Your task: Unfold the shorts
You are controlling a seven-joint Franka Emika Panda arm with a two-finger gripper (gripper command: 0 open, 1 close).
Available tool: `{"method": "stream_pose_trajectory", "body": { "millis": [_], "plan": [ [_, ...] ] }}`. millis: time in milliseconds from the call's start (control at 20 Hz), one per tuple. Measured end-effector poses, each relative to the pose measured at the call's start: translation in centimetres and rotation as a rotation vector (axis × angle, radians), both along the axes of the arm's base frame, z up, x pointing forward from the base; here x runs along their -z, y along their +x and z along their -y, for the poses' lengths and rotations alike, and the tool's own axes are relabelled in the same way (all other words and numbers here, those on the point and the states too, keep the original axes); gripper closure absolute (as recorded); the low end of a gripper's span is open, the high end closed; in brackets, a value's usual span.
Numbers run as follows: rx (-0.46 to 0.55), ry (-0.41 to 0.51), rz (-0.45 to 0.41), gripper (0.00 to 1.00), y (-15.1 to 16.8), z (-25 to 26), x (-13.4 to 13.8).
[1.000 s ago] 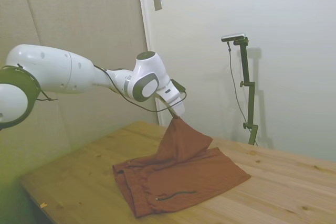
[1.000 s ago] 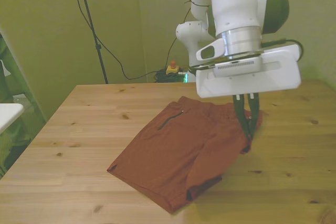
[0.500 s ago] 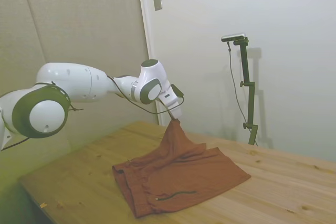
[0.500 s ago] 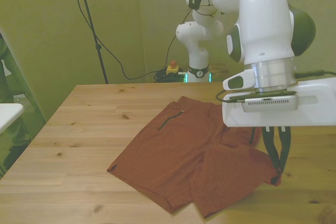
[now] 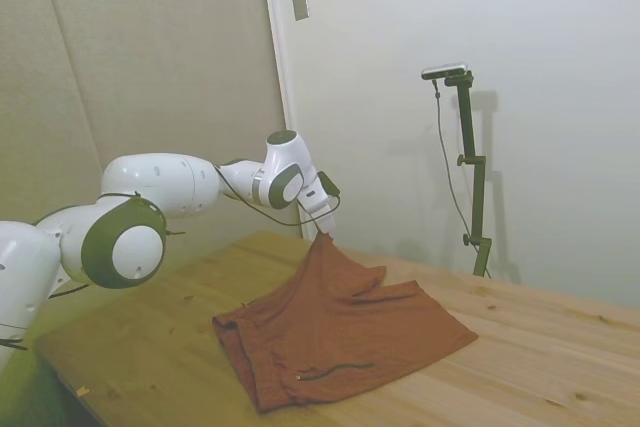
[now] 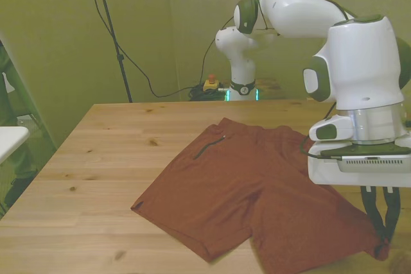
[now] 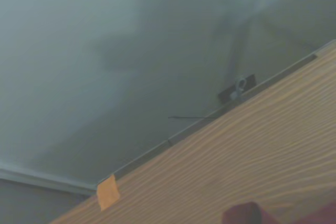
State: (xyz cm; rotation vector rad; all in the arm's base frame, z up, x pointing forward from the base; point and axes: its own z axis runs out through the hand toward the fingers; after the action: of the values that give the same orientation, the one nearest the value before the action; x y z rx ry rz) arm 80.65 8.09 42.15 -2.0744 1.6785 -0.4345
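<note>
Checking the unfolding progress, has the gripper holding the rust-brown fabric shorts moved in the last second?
Yes. In the front view the gripper, shut on the rust-brown fabric shorts, has moved toward the front view's right and lower along the wooden table, opening the fold.

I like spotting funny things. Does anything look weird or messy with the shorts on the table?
Only one thing: the shorts are not lying flat. The gripper has its jaws shut on one leg corner and holds it up off the table, so the cloth rises in a slanted peak there. Nothing looks torn or spilled.
</note>
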Motion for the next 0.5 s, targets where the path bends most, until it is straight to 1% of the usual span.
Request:
{"method": "stream_pose_trajectory", "body": {
  "millis": [250,300,500],
  "plan": [
    [0.010,-0.003,-0.019,1.00,1.2,-0.5,2.3],
    [0.009,-0.005,-0.022,0.00,1.4,-0.6,2.8],
    [0.007,-0.006,-0.030,0.00,1.6,-0.7,3.8]
  ]
}}
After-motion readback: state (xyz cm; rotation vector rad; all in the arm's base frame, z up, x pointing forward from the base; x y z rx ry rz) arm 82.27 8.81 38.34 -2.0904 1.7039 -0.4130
